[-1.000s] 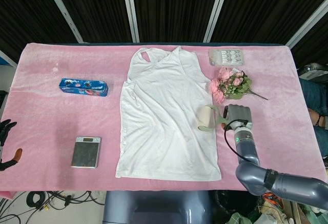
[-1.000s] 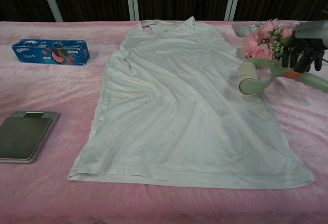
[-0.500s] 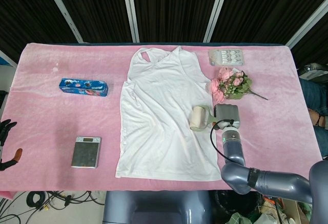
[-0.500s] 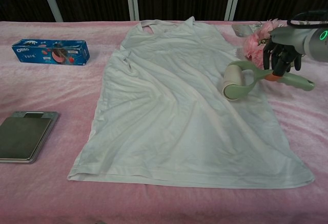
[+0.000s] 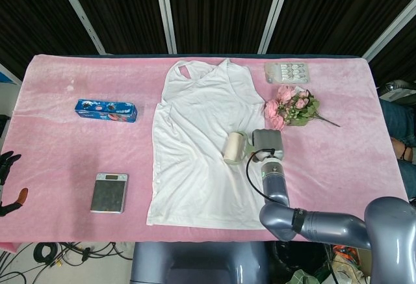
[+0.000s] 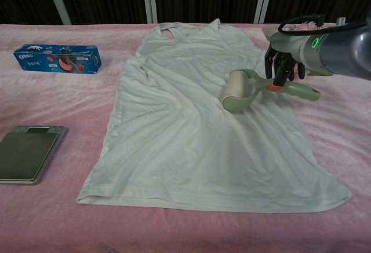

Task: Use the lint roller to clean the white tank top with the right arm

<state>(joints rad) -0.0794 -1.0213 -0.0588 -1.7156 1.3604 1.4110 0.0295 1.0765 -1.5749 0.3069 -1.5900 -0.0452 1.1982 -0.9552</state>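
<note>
The white tank top lies flat on the pink table cover, neck toward the back. My right hand grips the green handle of the lint roller. The roller's cream head rests on the shirt's right half, about mid-length. My left hand hangs off the table's left edge in the head view, holding nothing, its fingers apart; the chest view does not show it.
A blue cookie box and a grey kitchen scale lie left of the shirt. Pink flowers and a blister pack sit at the back right.
My right hand has carried the roller leftward from the shirt's right edge onto the fabric. The left hand has not moved.
</note>
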